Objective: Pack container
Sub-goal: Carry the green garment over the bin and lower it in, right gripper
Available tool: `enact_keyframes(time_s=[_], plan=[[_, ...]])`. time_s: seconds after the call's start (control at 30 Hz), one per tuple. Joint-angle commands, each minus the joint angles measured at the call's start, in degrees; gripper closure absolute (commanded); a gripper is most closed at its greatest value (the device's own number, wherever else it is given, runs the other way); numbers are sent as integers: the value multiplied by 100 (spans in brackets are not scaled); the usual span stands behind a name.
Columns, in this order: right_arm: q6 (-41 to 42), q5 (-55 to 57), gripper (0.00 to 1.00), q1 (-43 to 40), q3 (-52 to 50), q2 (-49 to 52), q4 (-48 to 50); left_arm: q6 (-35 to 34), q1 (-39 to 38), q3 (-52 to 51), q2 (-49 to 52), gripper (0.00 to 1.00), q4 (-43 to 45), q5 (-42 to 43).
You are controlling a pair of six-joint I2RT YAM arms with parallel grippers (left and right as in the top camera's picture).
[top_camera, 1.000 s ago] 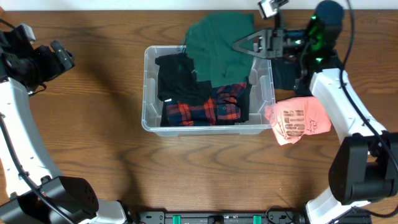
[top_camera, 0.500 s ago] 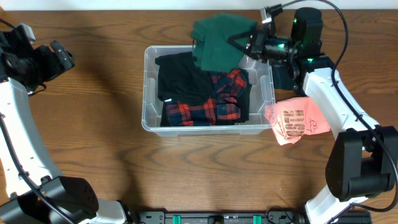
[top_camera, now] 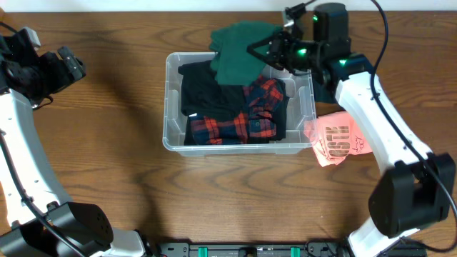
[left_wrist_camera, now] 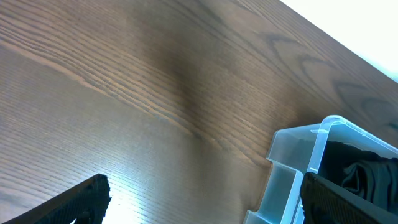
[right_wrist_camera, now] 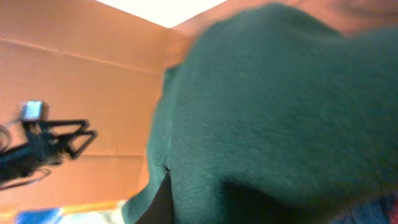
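**1. Large clear plastic rectangular container** (top_camera: 168, 107), rounded corners. Sits mid-way on the brown wooden table (top_camera: 107, 178). One corner also shows in the left wrist view.
- Contents: black garment (top_camera: 203, 89) in container's left half; red-and-black plaid shirt (top_camera: 246, 123) across its front & right.
- Looks part full, w/ room on top.

**2. Dark green knit garment** (top_camera: 239, 51). Bunched over container's far rim, partly above the inside, partly past the far wall. Fills the right wrist view.

**3. Right gripper** (top_camera: 255, 50). Above container's far-right corner. Fingers come together on a fold of the green cloth, pinching it. Fingers partly seen in its own wrist view.

**4. Left gripper** (left_wrist_camera: 205, 205). Well left of container. Fingers spread wide, nothing between them.

**5. Coral-pink printed T-shirt** (top_camera: 341, 139). Lies just beside container's front-right corner, outside it.

**6. Dark garment** (top_camera: 327, 86). Lies right of container's far-right corner, partly under the arm.

**Step in hand (est.): setting item 2 into container.**
- Carry the fold toward container's middle first, so the bulk clears the far rim.
- Lower until cloth rests on the black garment & plaid shirt, then part the fingers.
- Lift straight up so no cloth drags back out.
- Risk: letting go too near the far rim, so the garment slides off behind container.
- Risk: cloth snags a wall & may shift the bin; left gripper is too far off to steady it.
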Motion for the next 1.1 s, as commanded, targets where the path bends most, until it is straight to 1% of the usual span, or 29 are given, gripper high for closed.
enact_keyframes(time_s=[0.0, 0.1, 0.17, 0.23, 0.3, 0.33, 0.43, 0.47, 0.53, 0.67, 0.83, 0.93, 1.07], plan=[[-1222, 1370, 99, 393, 791, -417, -525, -33, 20, -11, -2, 2, -4, -11], [-1860, 614, 99, 570, 1132, -420, -774, -33, 20, -11, -2, 2, -4, -11], [-2024, -151, 99, 529, 1207, -420, -837, -33, 20, -11, -2, 2, -4, -11], [-2208, -815, 99, 376, 1196, -409, -909, -33, 20, -11, -2, 2, -4, -11], [-2623, -1386, 99, 164, 1147, -374, -984, -33, 20, -11, -2, 2, -4, -11], [-2767, -1517, 99, 87, 1128, -352, -1034, -33, 20, -11, -2, 2, -4, -11], [-3604, -2076, 99, -232, 1032, -256, -1316, -33, 20, -11, -2, 2, -4, -11], [-3797, -2103, 99, -315, 988, -212, -1425, -33, 20, -11, -2, 2, -4, -11], [-4054, -2026, 99, -516, 807, -118, -1598, -33, 20, -11, -2, 2, -4, -11], [-4223, -1620, 99, -822, 240, 70, -1641, -33, 20, -11, -2, 2, -4, -11], [-4238, -984, 99, -841, -507, 415, -1637, -33, 20, -11, -2, 2, -4, -11], [-4116, -205, 99, -774, -800, 638, -1659, -33, 20, -11, -2, 2, -4, -11], [-3967, 802, 99, -702, -918, 693, -1751, -33, 20, -11, -2, 2, -4, -11]])
